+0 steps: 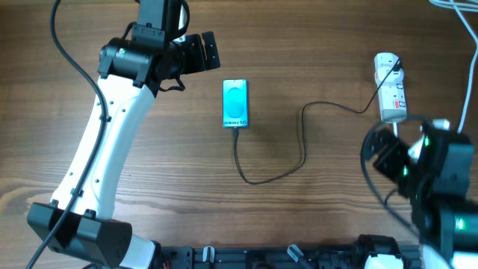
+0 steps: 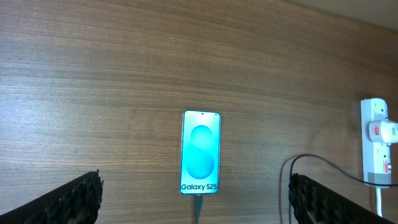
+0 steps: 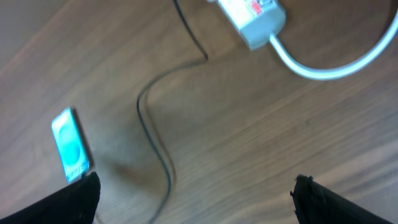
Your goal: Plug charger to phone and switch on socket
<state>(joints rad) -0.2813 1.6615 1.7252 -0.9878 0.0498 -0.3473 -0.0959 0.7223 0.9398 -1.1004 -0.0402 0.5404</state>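
Observation:
The phone [image 1: 235, 103] lies flat mid-table, its teal screen lit with "Galaxy S25". It also shows in the left wrist view [image 2: 200, 152] and the right wrist view [image 3: 70, 145]. The charger, a thin black cable [image 1: 302, 142], runs from the socket in a curl to the phone's near end, where its connector [image 2: 198, 203] sits in the port. The socket, a white power strip [image 1: 391, 87], lies at the right; it shows in the left wrist view [image 2: 377, 143] and the right wrist view [image 3: 255, 15]. My left gripper [image 1: 210, 51] is open, up left of the phone. My right gripper [image 1: 382, 153] is open, below the socket.
A thick white lead [image 3: 329, 62] leaves the socket's grey end and curves off to the right. More white cable [image 1: 457, 15] runs along the table's far right edge. The table is brown wood.

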